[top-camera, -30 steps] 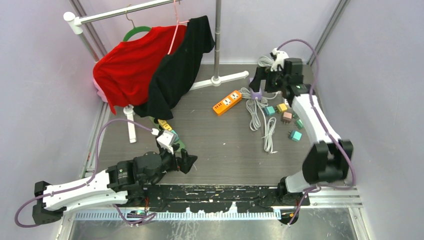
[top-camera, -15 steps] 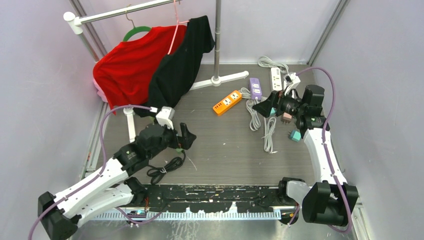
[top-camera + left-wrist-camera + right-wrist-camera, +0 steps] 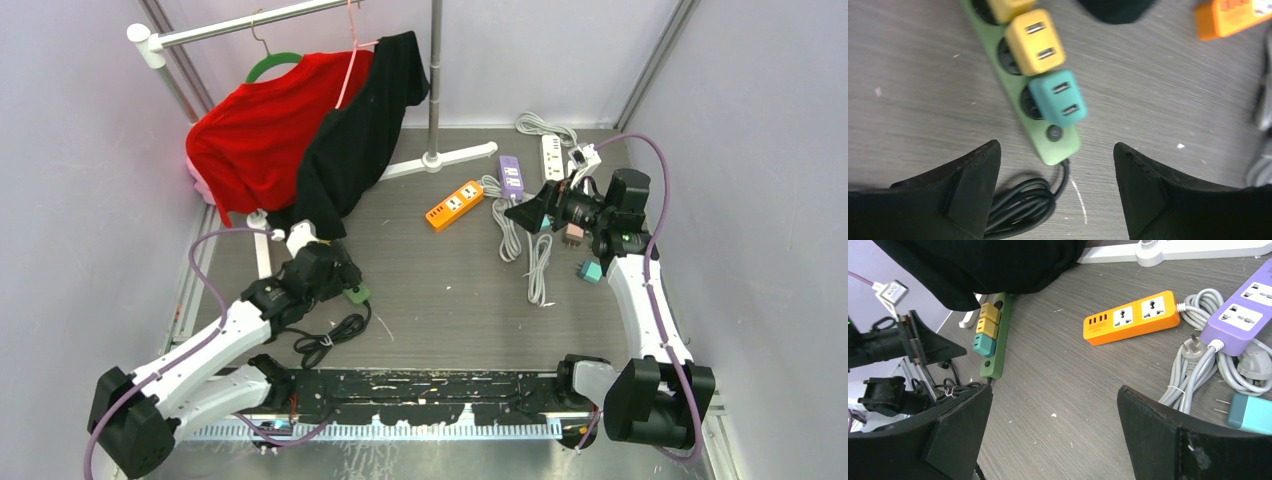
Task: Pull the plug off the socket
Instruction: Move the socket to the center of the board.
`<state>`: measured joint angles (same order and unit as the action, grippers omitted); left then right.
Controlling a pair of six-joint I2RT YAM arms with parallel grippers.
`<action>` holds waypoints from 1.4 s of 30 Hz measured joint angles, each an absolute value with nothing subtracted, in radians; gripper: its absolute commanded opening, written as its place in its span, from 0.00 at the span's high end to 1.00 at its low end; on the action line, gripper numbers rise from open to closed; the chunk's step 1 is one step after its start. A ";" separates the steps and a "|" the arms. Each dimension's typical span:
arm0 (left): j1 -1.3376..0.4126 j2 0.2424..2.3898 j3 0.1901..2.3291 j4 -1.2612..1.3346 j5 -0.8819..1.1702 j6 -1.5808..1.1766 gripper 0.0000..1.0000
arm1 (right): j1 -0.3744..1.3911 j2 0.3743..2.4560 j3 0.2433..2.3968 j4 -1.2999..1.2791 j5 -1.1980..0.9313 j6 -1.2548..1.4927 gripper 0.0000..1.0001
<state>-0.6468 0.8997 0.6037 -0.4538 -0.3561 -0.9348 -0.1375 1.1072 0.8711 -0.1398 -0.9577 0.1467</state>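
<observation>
While the left gripper (image 3: pixel 1055 146) hangs over the green power strip (image 3: pixel 1017 95), we see its 2 fingers (image 3: pixel 968 185) spread wide, 1 on either side of the strip's switch end, with nothing between them in their grasp. They do not touch the strip but only hover above it.

The teal plug (image 3: pixel 1058 100) sits in the strip's last socket, right beside the round switch (image 3: pixel 1052 133), and looks fully pushed in. A yellow plug (image 3: pixel 1035 42) fills the next socket along the strip, touching the teal one, and a second yellow plug (image 3: pixel 1005 6) follows it.

A black cord (image 3: pixel 1023 210) leaves the strip just past the switch and lies in loose coils on the table (image 3: pixel 440 290) beside that end. A black shirt (image 3: pixel 983 265) hangs over the strip's opposite end.

In the top view the left gripper hides all of the strip but its tip.

The right gripper (image 3: pixel 1055 390) is well apart from the strip, facing it across the table, its fingers equally wide and holding nothing. An orange power strip (image 3: pixel 1130 317) lies between the green strip and that gripper. A purple power strip (image 3: pixel 1243 315) with grey cables (image 3: pixel 1198 375) lies farther from the green strip than the orange one.
</observation>
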 measured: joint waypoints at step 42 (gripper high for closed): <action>-0.646 1.467 0.794 -0.525 -0.454 -1.080 0.76 | -0.138 1.133 0.858 -0.112 -1.009 0.192 0.00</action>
